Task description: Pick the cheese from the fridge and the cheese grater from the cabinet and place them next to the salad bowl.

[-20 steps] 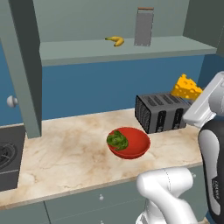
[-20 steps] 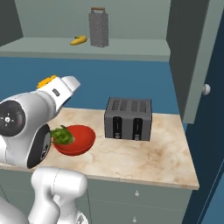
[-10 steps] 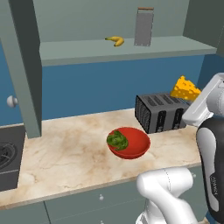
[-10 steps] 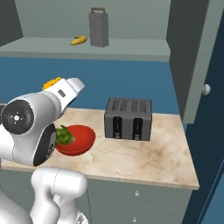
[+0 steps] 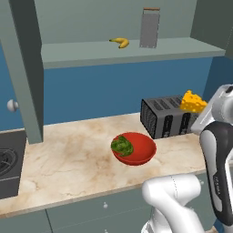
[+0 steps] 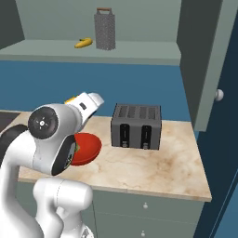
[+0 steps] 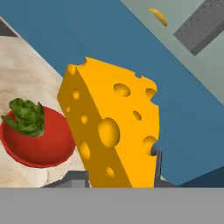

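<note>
While your hand (image 7: 120, 175) is clamped on the cheese (image 5: 193, 102) in front of the toaster (image 5: 167, 116), lower it gently onto bare bench (image 5: 73, 159) just beside the salad bowl (image 5: 134, 148), clear of its rim.

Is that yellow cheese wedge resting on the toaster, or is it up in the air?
Apart. In the left base view the cheese hangs in the air in front of the toaster, carried in the gripper's shut jaws; the hand view shows it gripped.

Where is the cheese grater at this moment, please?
The cheese grater stands upright on the open cabinet shelf, right of the banana, above the toaster.
</note>
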